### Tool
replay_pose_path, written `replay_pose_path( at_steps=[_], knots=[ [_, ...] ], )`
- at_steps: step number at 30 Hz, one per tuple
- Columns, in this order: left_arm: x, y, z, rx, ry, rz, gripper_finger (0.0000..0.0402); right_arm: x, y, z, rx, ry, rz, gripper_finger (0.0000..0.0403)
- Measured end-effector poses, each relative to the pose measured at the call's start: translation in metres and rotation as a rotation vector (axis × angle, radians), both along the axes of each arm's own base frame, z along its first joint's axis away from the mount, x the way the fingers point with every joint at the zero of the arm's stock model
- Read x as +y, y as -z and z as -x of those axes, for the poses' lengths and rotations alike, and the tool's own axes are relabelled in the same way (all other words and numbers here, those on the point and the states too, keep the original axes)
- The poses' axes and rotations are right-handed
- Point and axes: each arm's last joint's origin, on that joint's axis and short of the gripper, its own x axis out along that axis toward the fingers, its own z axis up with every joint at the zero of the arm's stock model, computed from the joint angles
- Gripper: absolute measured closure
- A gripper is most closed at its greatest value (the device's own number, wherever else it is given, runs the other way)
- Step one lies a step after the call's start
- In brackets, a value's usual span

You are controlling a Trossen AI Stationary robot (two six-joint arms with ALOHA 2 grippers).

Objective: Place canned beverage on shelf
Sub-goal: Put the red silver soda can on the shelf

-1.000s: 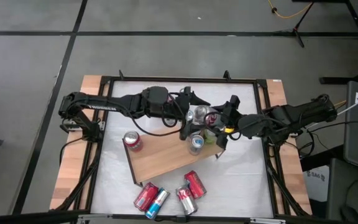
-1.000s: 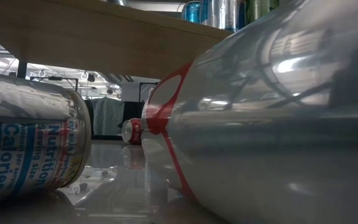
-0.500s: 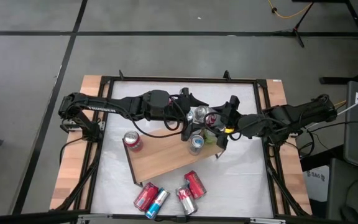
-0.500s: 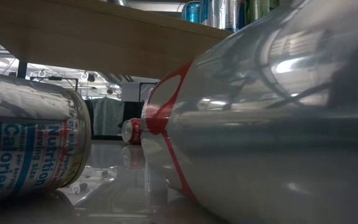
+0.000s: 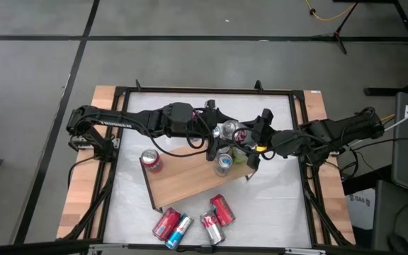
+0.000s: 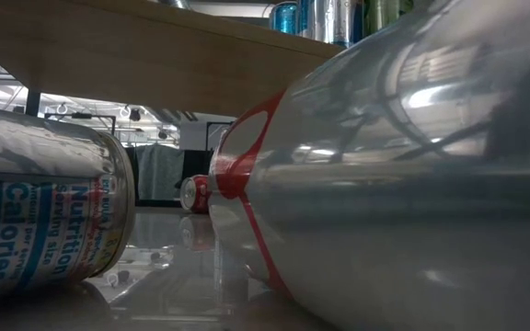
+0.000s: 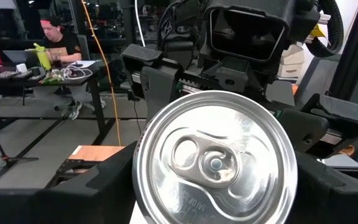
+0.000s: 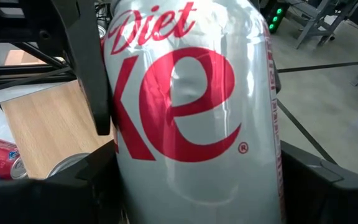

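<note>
A silver Diet Coke can (image 5: pixel 232 132) is held tilted in the air above the far right part of the wooden shelf (image 5: pixel 183 180), and both grippers are shut on it. My left gripper (image 5: pixel 217 131) reaches in from the table's left. Its wrist view looks straight at the can's lid (image 7: pixel 215 162). My right gripper (image 5: pixel 252 139) comes from the right and has the can's body (image 8: pixel 191 106) between its fingers. The low view shows the shelf's underside (image 6: pixel 155 55) and cans on the table and shelf. My left gripper has the can's lid end between its two fingers (image 7: pixel 98 186), which lie level along the can's side wall (image 8: pixel 120 93), coming from the table's left. The can is clear of the shelf. My right gripper pinches the can's side wall (image 8: pixel 129 180) between its two fingers, on the half away from the lid. The fingers slant down from the table's right and lie across the can. The wall shows a dent (image 8: pixel 185 81).
A blue can (image 5: pixel 223 163) and a green can (image 5: pixel 239 152) stand on the shelf below the grippers, and a red can (image 5: pixel 151 161) stands at its left corner. Several cans (image 5: pixel 190 221) lie on the table near its front edge. A person (image 7: pixel 58 37) sits in the room behind.
My left gripper's fingers have drawn together onto the lid end of the silver can. Both arms and the can have stayed where they were.
</note>
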Motion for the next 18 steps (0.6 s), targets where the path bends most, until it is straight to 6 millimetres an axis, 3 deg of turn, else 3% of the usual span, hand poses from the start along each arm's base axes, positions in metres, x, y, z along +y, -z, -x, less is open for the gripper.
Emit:
replay_pose_path(
  at_steps=[7, 18],
  knots=[
    [0.0002, 0.0001, 0.0, 0.001, -0.004, 0.0, 0.0119, 0.0004, 0.0004, 0.0, 0.006, -0.015, -0.009, 0.009],
    [0.0004, 0.0021, -0.0012, 0.008, -0.007, -0.001, 0.0119, 0.0005, -0.0003, 0.0005, 0.005, -0.025, -0.008, 0.0007]
  ],
)
